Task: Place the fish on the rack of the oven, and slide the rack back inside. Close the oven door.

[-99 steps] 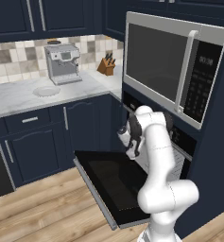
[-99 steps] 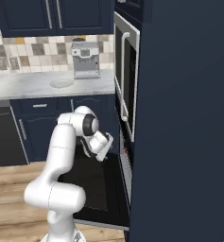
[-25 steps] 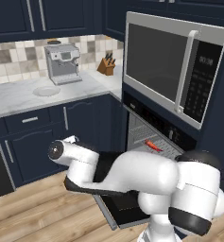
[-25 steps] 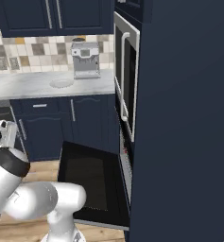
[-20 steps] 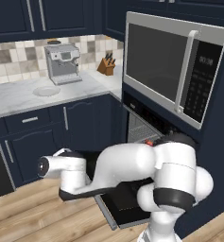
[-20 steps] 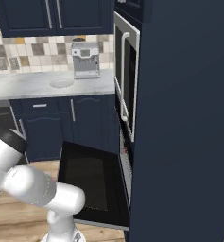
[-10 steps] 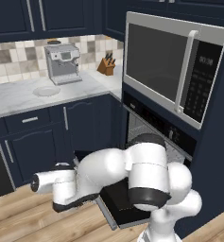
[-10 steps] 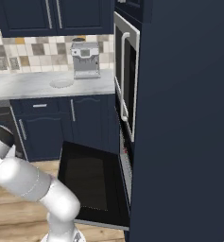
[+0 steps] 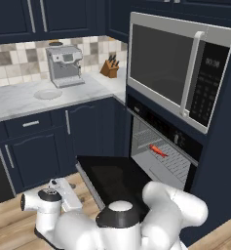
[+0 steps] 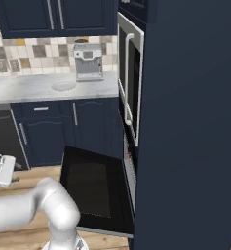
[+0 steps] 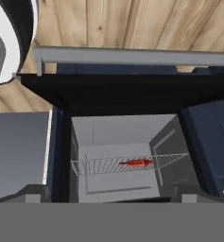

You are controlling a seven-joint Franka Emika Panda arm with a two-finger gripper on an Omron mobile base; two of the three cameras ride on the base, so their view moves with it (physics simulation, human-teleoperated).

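The oven (image 9: 161, 146) is black, set in navy cabinetry, and its cavity stands open. The oven door (image 9: 117, 176) lies dropped flat, its silver bar handle (image 11: 132, 56) towards me in the hand view. The silver wire rack (image 9: 171, 160) sits in the cavity, and the small red-orange fish (image 9: 157, 150) lies on it. In the hand view the fish (image 11: 137, 163) rests mid-rack (image 11: 99, 166). My gripper (image 10: 2, 171) hangs over the wood floor, well left of the door, open and holding nothing; its hand (image 9: 66, 191) shows in the left base view.
A steel-framed microwave (image 9: 175, 68) sits directly above the oven. On the marble counter (image 9: 19, 100) stand a coffee machine (image 9: 63, 66) and a knife block (image 9: 109, 68). Navy base cabinets (image 9: 39, 141) line the left. Wooden floor (image 9: 9, 227) lies in front of the door.
The arm has swung away from the oven mouth, left and out in front of it. The fish stays on the rack, and the door is still down.
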